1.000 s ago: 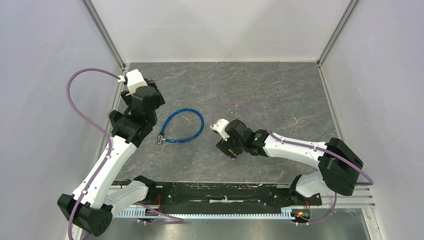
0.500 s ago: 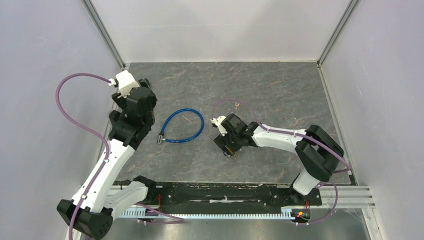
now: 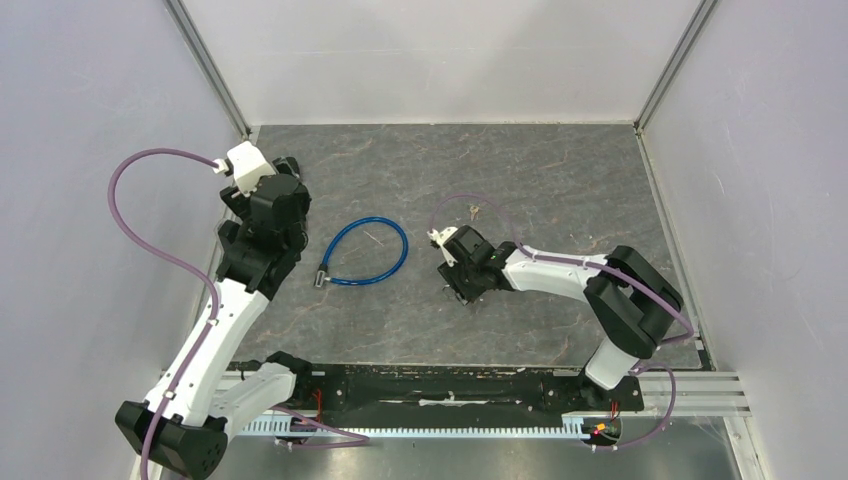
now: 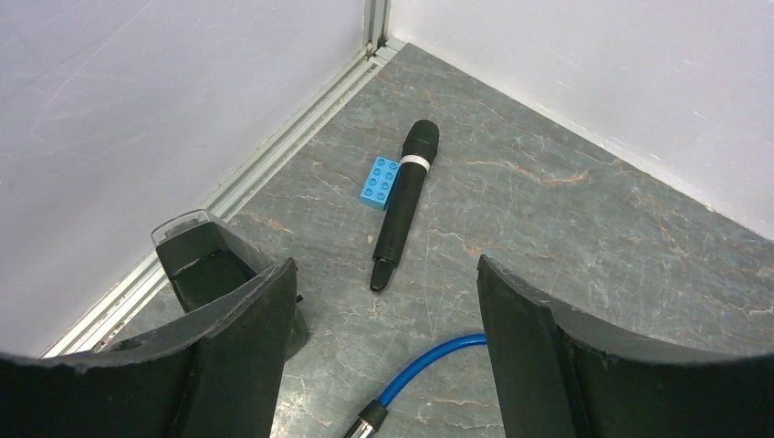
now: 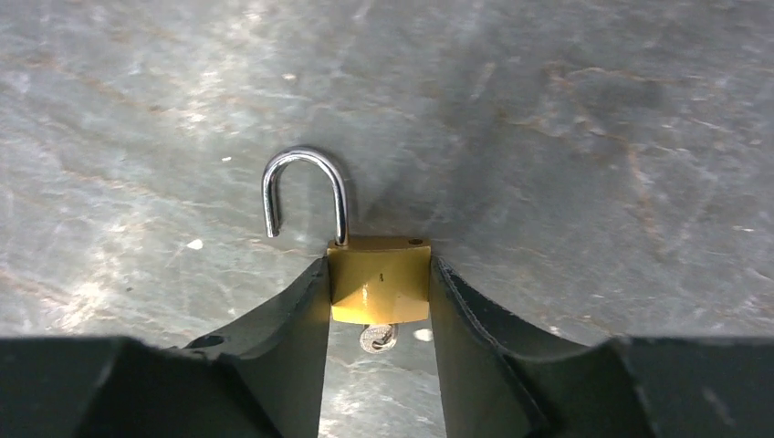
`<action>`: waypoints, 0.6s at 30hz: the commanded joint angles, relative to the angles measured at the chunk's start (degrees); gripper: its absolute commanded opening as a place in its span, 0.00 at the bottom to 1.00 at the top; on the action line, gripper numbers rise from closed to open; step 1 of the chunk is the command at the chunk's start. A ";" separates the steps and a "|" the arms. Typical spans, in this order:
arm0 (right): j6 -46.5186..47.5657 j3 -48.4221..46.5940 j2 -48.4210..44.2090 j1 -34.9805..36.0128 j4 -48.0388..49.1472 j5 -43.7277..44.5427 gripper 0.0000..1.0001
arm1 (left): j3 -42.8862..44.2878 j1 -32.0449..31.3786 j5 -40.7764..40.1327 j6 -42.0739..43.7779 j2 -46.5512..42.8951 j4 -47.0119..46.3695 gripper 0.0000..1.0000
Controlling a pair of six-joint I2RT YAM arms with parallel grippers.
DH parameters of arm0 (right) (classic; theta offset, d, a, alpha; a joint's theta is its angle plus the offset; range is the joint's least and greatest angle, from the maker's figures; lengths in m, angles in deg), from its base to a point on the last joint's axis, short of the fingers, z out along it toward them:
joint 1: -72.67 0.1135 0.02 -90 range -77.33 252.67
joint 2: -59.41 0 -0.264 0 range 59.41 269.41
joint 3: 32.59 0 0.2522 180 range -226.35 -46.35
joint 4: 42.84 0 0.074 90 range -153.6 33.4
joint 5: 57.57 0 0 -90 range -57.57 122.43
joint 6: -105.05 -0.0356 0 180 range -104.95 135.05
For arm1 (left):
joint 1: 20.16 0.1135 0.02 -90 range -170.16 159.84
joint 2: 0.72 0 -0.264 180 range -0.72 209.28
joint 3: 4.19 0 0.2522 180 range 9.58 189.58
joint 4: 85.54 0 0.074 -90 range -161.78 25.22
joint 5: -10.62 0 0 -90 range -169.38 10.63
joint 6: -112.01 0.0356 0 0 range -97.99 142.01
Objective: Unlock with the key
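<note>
The right gripper (image 5: 378, 276), low at centre with its arm stretched left, clamps the padlock (image 5: 379, 285), shackle (image 5: 341, 205) open, key (image 5: 377, 338) inserted. It has edged farther. The left gripper (image 4: 383, 301) hangs spread.

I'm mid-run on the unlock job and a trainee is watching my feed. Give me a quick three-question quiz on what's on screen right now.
1. True or false: the padlock has its shackle latched shut.
2. Fill in: in the left wrist view, a blue brick lies beside a black ____.
3. The right gripper is: A) open above the padlock; B) shut on the padlock's brass body; C) shut on the shackle.

Key
1. False: one end of the shackle stands free of the body.
2. microphone
3. B
</note>
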 commanded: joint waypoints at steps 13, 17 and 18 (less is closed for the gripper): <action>3.59 -2.44 6.91 -36.26 7.19 10.43 0.31 | -1.46 0.75 -4.21 4.11 -1.46 -4.70 0.78; 3.45 -7.39 9.88 -42.59 7.72 10.02 0.34 | -1.46 0.71 -4.06 4.11 -1.68 -4.73 0.78; 3.72 -8.65 10.34 -43.36 7.54 9.69 0.37 | -1.46 0.70 -4.02 4.11 -1.78 -4.73 0.78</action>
